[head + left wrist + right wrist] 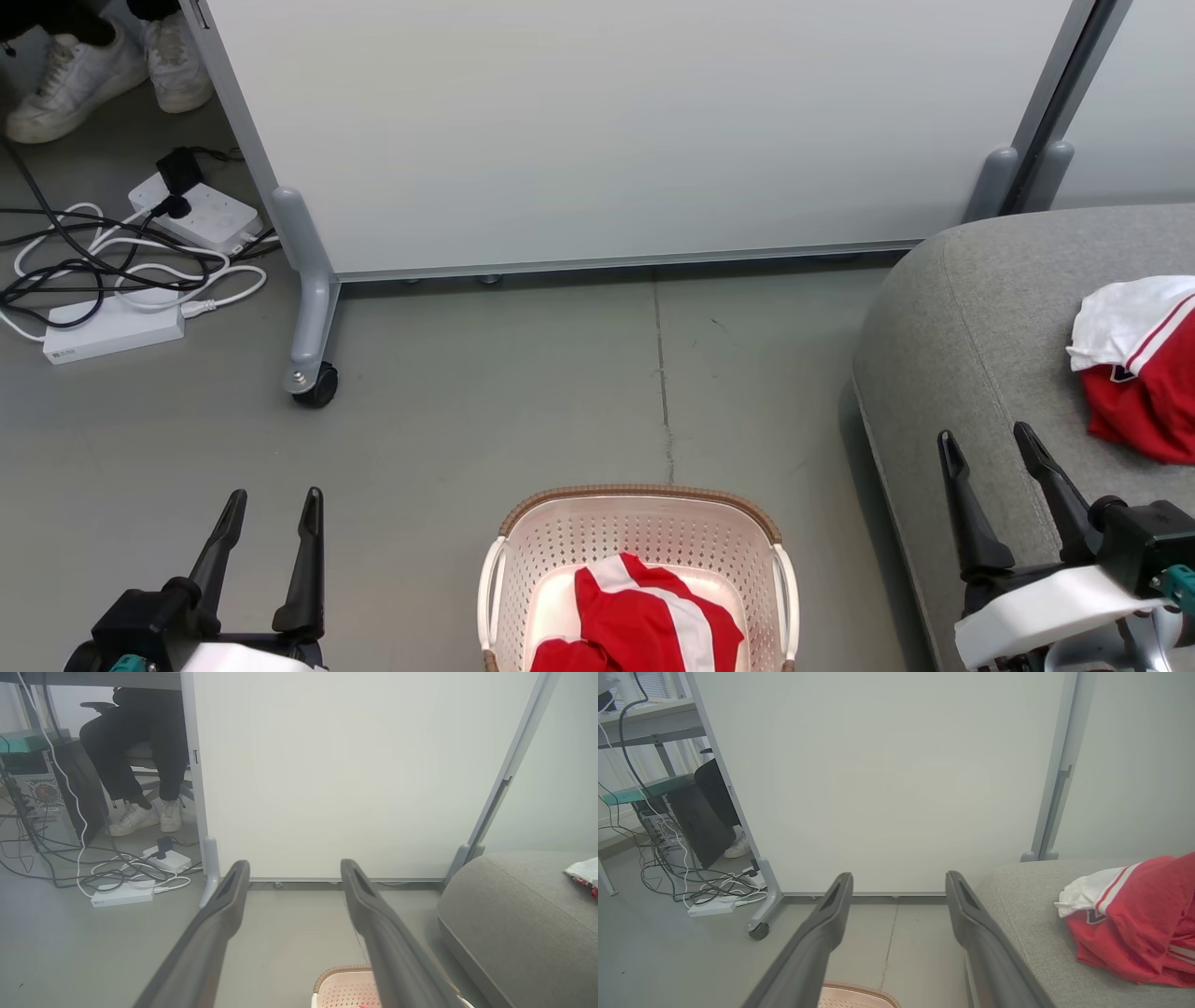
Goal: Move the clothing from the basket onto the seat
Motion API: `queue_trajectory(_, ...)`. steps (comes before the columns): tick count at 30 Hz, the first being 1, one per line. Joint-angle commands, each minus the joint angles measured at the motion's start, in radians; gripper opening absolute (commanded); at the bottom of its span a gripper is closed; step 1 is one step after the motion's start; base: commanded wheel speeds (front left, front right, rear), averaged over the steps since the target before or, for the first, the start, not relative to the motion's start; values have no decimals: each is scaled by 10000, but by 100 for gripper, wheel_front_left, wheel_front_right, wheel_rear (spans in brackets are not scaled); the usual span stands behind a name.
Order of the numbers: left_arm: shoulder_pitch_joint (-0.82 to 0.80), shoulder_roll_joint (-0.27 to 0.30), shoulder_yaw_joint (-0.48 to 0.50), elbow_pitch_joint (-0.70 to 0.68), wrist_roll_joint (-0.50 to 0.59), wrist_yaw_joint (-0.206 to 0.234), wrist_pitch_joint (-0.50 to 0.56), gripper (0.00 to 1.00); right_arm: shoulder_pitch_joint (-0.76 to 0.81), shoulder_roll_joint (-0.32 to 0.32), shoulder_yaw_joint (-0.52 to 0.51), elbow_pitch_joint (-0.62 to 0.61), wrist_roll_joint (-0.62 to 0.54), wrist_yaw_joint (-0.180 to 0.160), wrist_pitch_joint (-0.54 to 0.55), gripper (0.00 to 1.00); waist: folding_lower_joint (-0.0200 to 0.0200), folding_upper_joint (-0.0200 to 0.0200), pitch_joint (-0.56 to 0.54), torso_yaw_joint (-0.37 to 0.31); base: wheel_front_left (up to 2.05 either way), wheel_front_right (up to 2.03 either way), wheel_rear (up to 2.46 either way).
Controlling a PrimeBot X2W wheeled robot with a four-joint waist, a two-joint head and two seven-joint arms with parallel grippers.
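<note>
The white basket (560, 537) with a brown rim stands on the floor at the bottom centre, holding a red garment with white stripes (644, 616). Another red and white garment (1144, 369) lies on the grey sofa (971, 317) at the right, also seen in the right wrist view as the red garment (1139, 919). My left gripper (271, 509) is open at the lower left, well left of the basket, holding nothing. My right gripper (988, 443) is open over the sofa's front edge, left of the garment there, with nothing between its fingers.
A white rolling partition (635, 131) stands behind the basket, its caster (316, 381) on the floor at left. Power strips and tangled cables (121, 261) lie at the far left. A seated person's white shoes (103, 65) show beyond them. Computer tower (42, 798) under a desk.
</note>
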Motion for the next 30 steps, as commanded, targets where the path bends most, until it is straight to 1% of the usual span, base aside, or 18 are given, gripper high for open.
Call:
queue_trajectory(1,-133,8,7,27,64,-43,-35,100,103,-58,-43,-27,24,3,63,100,0,0,-3,-20,0,0,0)
queue_trajectory(14,-267,-22,-64,116,195,-57,-36,100,123,-56,-74,-59,-35,3,202,100,0,0,39,-112,0,0,0)
queue_trajectory(17,-545,48,-168,45,303,-146,-35,100,13,-58,-45,-156,-24,3,197,100,0,0,203,-159,0,0,0)
queue_trajectory(21,-1220,118,-428,64,473,-384,85,100,-228,-58,3,-374,-61,3,204,100,0,0,706,-295,0,0,0)
queue_trajectory(24,-1925,127,-725,273,656,-655,225,100,-443,-58,16,-567,-136,3,214,100,0,0,1323,-470,0,0,0)
queue_trajectory(30,-3477,-177,-1557,1438,1072,-1332,382,100,-1052,-55,65,-931,-124,3,83,100,0,0,2789,-950,0,0,0)
